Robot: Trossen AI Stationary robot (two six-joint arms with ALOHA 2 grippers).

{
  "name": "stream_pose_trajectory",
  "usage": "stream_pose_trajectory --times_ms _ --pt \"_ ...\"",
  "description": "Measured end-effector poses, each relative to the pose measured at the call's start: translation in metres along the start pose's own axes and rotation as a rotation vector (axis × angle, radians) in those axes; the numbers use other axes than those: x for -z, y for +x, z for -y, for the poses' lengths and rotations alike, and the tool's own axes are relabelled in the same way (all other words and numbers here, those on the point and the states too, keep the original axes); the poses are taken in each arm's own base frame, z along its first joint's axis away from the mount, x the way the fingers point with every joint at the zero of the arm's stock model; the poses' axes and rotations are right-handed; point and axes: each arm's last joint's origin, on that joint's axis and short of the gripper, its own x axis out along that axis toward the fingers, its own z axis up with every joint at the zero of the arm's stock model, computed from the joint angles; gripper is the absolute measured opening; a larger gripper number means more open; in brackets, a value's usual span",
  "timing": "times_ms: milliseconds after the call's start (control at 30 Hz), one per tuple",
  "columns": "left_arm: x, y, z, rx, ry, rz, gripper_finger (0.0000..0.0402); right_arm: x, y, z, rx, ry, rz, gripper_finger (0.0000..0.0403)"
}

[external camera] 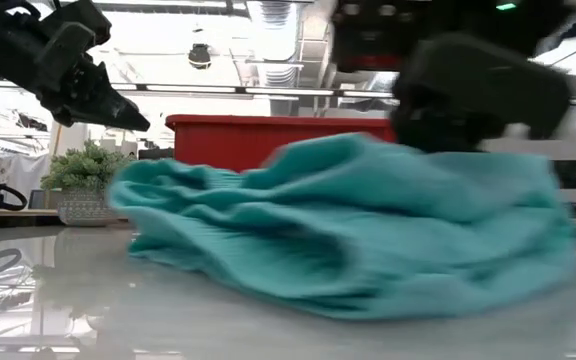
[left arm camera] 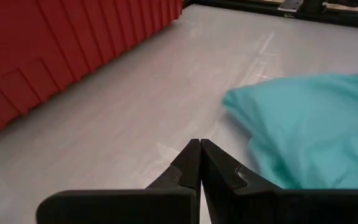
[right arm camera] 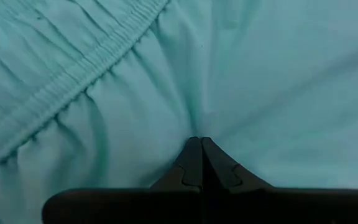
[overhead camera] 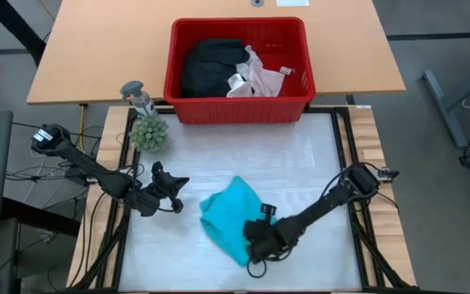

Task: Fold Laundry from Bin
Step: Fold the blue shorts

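While both arms are over the white mat, the scene reads as follows.

Bin: red slotted bin (overhead camera: 239, 72) at 12 o'clock of the mat, standing on the wooden table (overhead camera: 96, 57) just past the mat's far edge.
Bin contents: black garment (overhead camera: 210, 65) fills its left half; white lacy top (overhead camera: 255, 77) lies crumpled in the right half, touching the black one.
Teal garment: teal garment (overhead camera: 228, 214) lies bunched on the white mat (overhead camera: 300, 163), slightly toward 6 o'clock of the mat's centre, well apart from the bin.
Right gripper: right gripper (overhead camera: 259, 237) is at the garment's 5 o'clock edge, fingers clenched tip to tip and pressed on the teal cloth; whether any fabric is pinched between them cannot be told.
Left gripper: left gripper (overhead camera: 178, 184) is at 9 o'clock of the garment, clenched on nothing, raised above the mat, near the cloth but apart from it.
Open room: bare mat between garment and bin, and toward 3 o'clock.
Edge items: small potted plant (overhead camera: 148, 131) at the mat's 10 o'clock corner.
View differences: right wrist view shows a gathered elastic seam (right arm camera: 73, 81) in the cloth; low view shows the garment heaped in folds, hiding most of the bin.
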Motion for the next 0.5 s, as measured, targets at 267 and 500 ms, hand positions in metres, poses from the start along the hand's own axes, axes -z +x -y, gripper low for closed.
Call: stream_pose_trajectory --times_ms 267,500 --pt "0.005 0.007 0.011 0.047 -0.034 -0.022 0.0000 0.042 -0.022 -0.015 0.043 0.075 -0.185 0.0019" --pt "0.021 0.022 0.028 0.086 -0.002 -0.049 0.0000 0.089 -0.052 -0.032 0.078 0.233 -0.375 0.0019"
